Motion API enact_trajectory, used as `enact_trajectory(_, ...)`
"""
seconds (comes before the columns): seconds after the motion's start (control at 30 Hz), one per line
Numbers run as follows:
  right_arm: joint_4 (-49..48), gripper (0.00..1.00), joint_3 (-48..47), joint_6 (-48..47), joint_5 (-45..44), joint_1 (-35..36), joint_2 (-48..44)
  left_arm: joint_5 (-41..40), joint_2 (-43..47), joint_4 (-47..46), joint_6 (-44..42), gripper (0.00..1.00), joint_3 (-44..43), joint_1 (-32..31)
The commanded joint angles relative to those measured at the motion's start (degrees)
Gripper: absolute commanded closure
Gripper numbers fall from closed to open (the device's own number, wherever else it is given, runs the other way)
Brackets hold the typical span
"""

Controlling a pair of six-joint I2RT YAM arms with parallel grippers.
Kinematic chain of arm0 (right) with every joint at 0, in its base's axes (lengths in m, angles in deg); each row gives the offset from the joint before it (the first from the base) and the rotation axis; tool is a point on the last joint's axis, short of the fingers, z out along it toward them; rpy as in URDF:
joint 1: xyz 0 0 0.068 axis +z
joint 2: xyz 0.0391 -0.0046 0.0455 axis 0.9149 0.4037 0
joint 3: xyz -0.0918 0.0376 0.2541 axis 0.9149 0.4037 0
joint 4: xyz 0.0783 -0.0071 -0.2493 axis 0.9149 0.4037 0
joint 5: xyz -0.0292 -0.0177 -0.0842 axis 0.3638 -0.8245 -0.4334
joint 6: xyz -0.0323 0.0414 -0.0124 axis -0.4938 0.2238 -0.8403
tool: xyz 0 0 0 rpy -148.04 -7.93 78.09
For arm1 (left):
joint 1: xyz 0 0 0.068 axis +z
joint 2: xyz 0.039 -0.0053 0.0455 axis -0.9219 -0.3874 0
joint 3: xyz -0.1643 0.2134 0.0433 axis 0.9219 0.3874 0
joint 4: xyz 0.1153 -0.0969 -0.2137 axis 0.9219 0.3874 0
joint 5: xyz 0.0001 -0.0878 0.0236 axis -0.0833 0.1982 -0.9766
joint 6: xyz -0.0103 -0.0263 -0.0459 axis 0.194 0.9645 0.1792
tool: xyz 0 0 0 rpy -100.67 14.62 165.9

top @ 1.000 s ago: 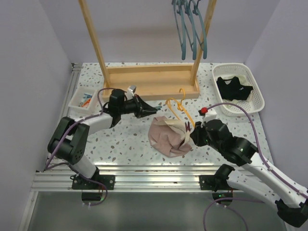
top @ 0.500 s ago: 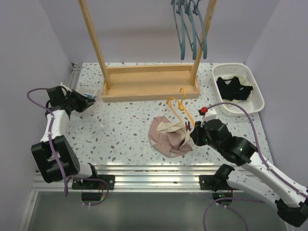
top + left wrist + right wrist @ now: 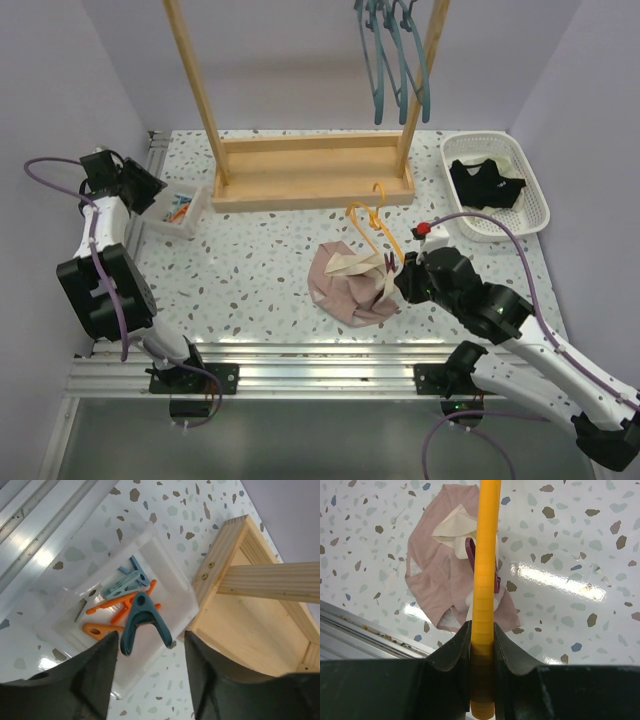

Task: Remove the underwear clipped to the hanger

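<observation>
The dusty pink underwear (image 3: 343, 285) (image 3: 437, 580) lies bunched on the table, held to the yellow hanger (image 3: 380, 228) (image 3: 486, 555) by a maroon clip (image 3: 470, 550). My right gripper (image 3: 405, 280) (image 3: 482, 647) is shut on the hanger's bar, just right of the cloth. The black underwear (image 3: 485, 183) lies in the white basket (image 3: 541, 195). At the far left, my left gripper (image 3: 145, 188) (image 3: 150, 647) hangs open over a small white tray (image 3: 165, 222) (image 3: 176, 575). A teal clip (image 3: 145, 622) sits free between the fingers' line, touched by neither.
Orange and blue clips (image 3: 117, 607) lie in the small tray. The wooden rack base (image 3: 310, 170) (image 3: 250, 630) stands just right of the tray, with teal hangers (image 3: 395, 60) on its rail. A metal rail (image 3: 45, 525) runs along the table's left edge.
The left arm swung from the table's middle to the tray at far left, and its jaws opened, letting go of the teal clip. The right arm and the hanger stayed still.
</observation>
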Motion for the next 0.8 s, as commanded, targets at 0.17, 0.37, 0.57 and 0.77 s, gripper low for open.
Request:
enact_trajectory(0.17,-2.39,1.00,-2.51,-0.44,1.23,0.05,0.59,4.62,-1.98,-7.09,0.83,0.21,2.55,0.38)
enact_trajectory(0.37,-1.95,1.00,-2.42,-0.44,1.05,0.05,-0.11,10.77,5.47,-11.14,3.73,0.00,8.53,-0.23)
enact_trajectory(0.57,-4.22,1.00,-1.37,-0.09,2.63,-0.03,0.68,14.38,16.28,-6.92,4.87,0.00,12.48,-15.04)
enact_trajectory(0.77,-7.22,1.00,-1.54,-0.36,5.01,0.05,2.53,16.41,23.69,-16.14,17.26,0.00,22.77,-35.51)
